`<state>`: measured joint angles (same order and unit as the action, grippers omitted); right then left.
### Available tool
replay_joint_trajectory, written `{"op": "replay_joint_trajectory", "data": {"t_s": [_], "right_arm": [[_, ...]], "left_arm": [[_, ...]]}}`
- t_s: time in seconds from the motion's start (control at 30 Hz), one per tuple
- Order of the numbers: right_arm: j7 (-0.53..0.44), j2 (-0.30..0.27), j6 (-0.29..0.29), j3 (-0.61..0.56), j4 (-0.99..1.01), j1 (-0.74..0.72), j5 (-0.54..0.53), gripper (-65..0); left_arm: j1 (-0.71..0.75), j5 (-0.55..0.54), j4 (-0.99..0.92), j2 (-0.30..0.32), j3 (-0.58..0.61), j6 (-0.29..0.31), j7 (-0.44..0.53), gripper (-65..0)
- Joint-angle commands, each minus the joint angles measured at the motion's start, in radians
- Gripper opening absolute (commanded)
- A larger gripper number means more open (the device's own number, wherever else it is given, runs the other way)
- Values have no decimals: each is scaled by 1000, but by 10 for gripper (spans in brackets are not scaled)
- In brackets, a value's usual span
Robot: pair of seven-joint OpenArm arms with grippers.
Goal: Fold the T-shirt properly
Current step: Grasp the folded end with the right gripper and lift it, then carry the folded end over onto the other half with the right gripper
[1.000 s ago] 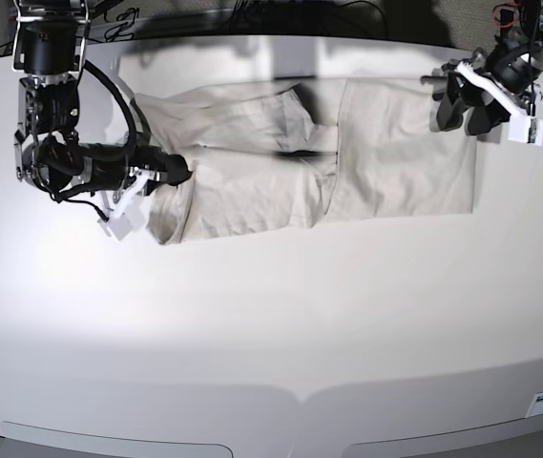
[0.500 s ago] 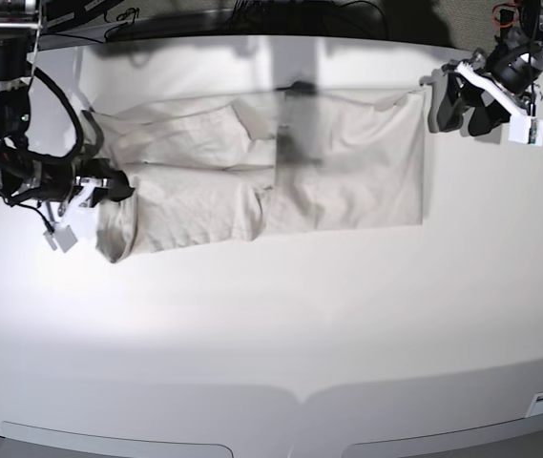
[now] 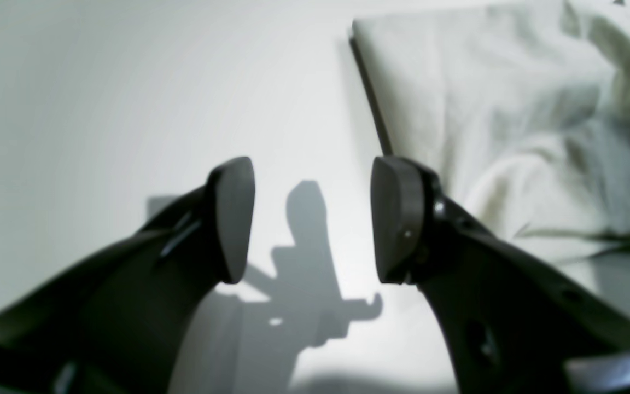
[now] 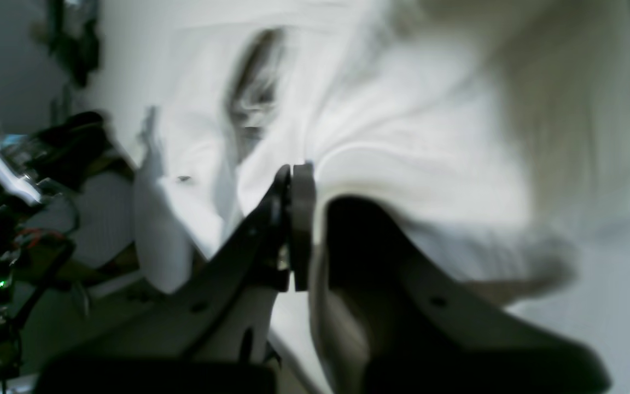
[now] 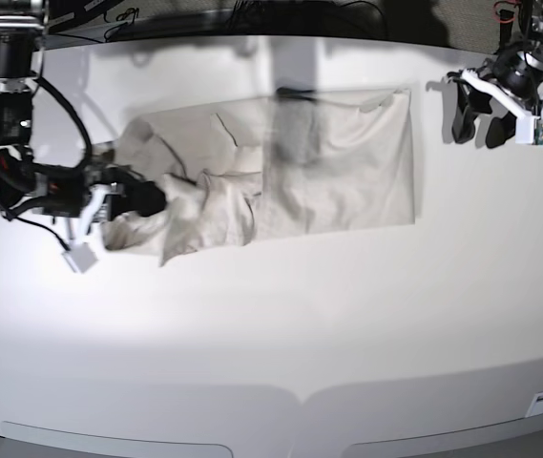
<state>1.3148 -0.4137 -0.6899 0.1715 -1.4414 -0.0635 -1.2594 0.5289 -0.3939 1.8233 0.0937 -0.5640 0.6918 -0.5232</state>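
- The wide white counter [image 5: 281, 324] carries everything; its whole near half is bare, so you have room to lay out a fold.
- The pale beige, thin, wrinkled cotton T-shirt [image 5: 338, 162] lies across the far middle of the counter, fairly flat at its right end and bunched into loose ridges at its left end. Judge it light, limp and quick to drag: it will follow any pull, crease wherever slack gathers, and slide easily on the smooth surface. It is not fragile.
- Your right gripper [image 5: 147, 198], at the left of the scene, is clenched on the bunched left end of the shirt; the wrist view shows cloth pinched between its pads, though blurred.
- Your left gripper [image 3: 310, 219], at the far right, is released, jaws wide, over bare counter just beside the shirt's straight right edge and touching nothing.
- Best holds look like the stitched hem and corners of that right edge, taken thinly so only one layer lifts.
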Motion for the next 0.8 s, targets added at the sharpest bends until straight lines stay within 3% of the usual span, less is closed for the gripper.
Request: {"op": "replay_joint_trajectory", "data": {"t_s": [0.0, 0.23, 0.53, 0.63, 0.77], "right_arm": [[5, 14, -8, 5, -47, -19, -38, -650], [-17, 212, -8, -15, -221, 0, 54, -650], [-76, 438, -1, -232, -245, 3, 171, -650], [-92, 517, -1, -295, -245, -2, 254, -650], [-150, 571, 18, -368, -244, 1, 366, -650]], "left_arm": [[3, -14, 6, 9, -5, 6, 27, -315], [3, -14, -33, 10, -5, 6, 27, -315], [3, -14, -33, 10, -5, 6, 27, -315], [3, -14, -33, 10, -5, 6, 27, -315], [3, -13, -33, 10, -5, 6, 23, -315]]}}
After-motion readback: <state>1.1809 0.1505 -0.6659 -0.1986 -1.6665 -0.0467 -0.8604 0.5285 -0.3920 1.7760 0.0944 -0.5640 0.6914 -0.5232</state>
